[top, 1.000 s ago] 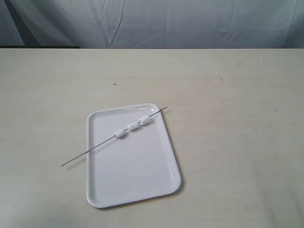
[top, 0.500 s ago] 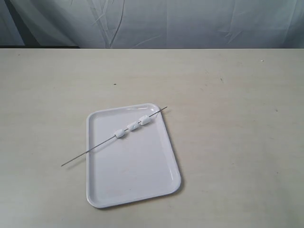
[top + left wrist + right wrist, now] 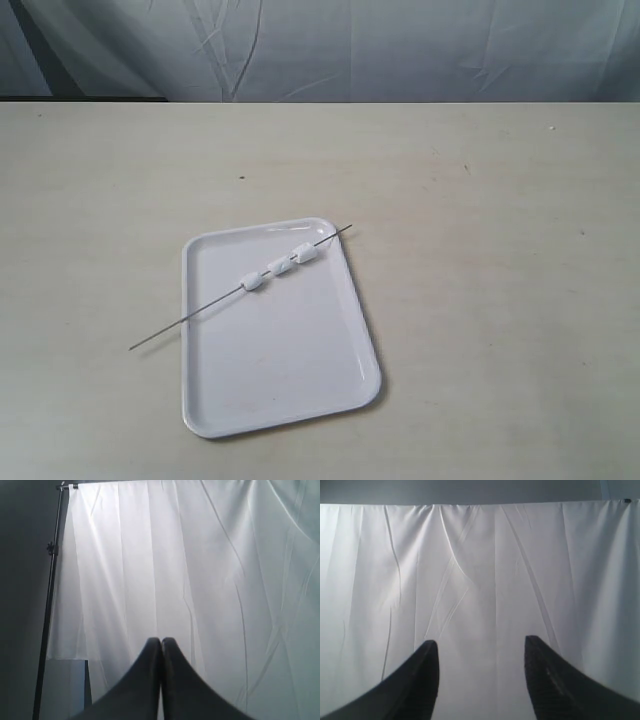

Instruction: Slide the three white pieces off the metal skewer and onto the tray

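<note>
Neither arm shows in the exterior view; both face the curtain [image 3: 200, 555], left end effector [image 3: 161, 641] pressed together, right end effector [image 3: 481, 641] spread; I'd pinch the metal skewer [image 3: 190, 316] by its bare end overhanging the surface [image 3: 500, 250], then strip towards the other tip; the three white pieces [image 3: 278, 268] sit threaded over the tray [image 3: 270, 370], which holds nothing else.

Straight ahead of the left gripper [image 3: 161, 641] we see a white curtain [image 3: 200, 570] hanging in long folds. A dark stand pole [image 3: 50, 605] stands upright at one edge of it. The curtain also fills the space ahead of the right gripper [image 3: 481, 642]. In the exterior view, we note a beige table [image 3: 500, 300] bearing one small dark speck [image 3: 241, 178].
</note>
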Controlling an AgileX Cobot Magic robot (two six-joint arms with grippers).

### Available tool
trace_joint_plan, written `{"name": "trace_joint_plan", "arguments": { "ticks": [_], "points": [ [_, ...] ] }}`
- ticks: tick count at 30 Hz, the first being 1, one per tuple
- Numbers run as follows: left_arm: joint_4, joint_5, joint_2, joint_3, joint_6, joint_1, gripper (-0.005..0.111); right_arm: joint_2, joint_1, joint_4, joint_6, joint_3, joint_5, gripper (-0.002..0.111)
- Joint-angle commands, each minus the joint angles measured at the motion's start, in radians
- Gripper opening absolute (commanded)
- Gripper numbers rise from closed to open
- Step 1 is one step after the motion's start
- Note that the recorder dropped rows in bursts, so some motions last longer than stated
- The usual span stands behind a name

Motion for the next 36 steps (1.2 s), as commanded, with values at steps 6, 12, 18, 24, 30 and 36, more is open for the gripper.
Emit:
{"name": "trace_joint_plan", "arguments": {
  "ticks": [6,12,18,24,30,36],
  "points": [
    [-0.005,-0.077,-0.004,0.001,-0.009,-0.009,0.000,-0.007,-0.003,0.003,0.032,0.001,-0.043,0.050],
    [-0.014,-0.069,-0.004,0.001,-0.140,-0.009,0.000,-0.007,-0.003,0.003,0.209,0.001,-0.043,0.050],
    [0.080,-0.023,-0.004,0.001,-0.348,-0.009,0.000,-0.007,-0.003,0.003,0.290,0.001,-0.048,0.050],
    [0.431,-0.064,0.008,-0.047,-0.536,-0.009,0.000,-0.007,-0.003,0.003,0.384,-0.064,0.082,0.050],
    [0.441,-0.073,0.205,-0.239,-0.519,-0.009,0.000,0.134,0.014,0.019,0.420,-0.249,0.180,0.037],
    [0.638,-0.070,0.548,-0.465,-0.611,-0.051,0.000,0.409,0.092,0.007,0.425,-0.484,0.311,0.036]
  ]
}}
